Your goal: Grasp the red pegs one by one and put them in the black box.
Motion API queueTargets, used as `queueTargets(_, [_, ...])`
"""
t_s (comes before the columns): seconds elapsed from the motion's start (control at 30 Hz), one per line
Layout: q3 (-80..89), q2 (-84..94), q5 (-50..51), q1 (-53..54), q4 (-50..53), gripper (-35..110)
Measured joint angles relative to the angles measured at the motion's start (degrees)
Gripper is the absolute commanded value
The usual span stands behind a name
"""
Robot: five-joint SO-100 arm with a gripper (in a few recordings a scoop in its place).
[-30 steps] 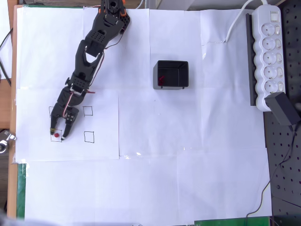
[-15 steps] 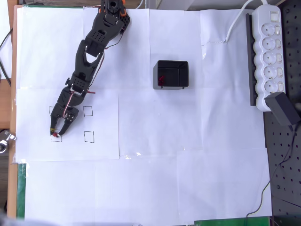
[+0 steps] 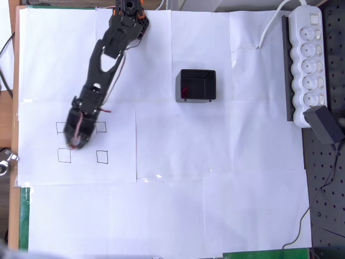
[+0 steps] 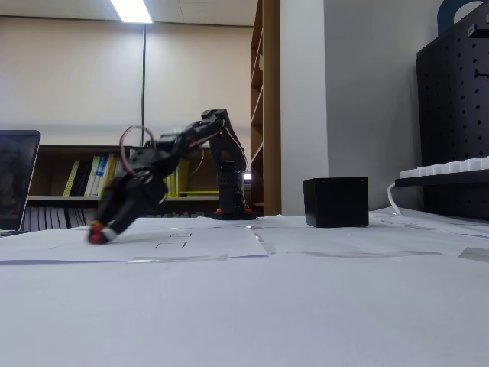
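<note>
One red peg (image 4: 96,237) was pinched in the tool (image 4: 102,232), clear of the bench (image 4: 306,290); the black box (image 3: 197,85) lay up-right of the tool in the overhead view.

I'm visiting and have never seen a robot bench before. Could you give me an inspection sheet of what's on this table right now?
Surface: table covered in white paper sheets; four drawn squares at left, all bare.
Job's things: black box with something red inside; one red peg at the gripper's tip.
Clutter: nothing seen on the paper.
Grippers: gripper shut on the red peg, just above the paper.
Cables: white power strip with black adapter, at right.
Surroundings: bookshelf, pegboard.
</note>
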Motion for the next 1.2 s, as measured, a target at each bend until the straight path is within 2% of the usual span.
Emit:
queueTargets(0.1, [3.16,-8.17,-0.35,-7.03,20.48,0])
queueTargets(0.2, [7.21,-17.05,-5.01,-16.88,37.09,0])
queueTargets(0.3, [8.26,-24.96,-11.51,-26.46,41.75,0])
queueTargets(0.47, [8.26,-30.23,-18.19,-43.77,43.15,0])
queueTargets(0.67, [2.64,-29.88,-21.45,-55.99,41.84,0])
queueTargets(0.93, [-2.81,-18.98,-27.86,-62.05,34.28,1])
queueTargets(1.2, [-3.08,-13.01,-29.79,-63.02,30.06,17])
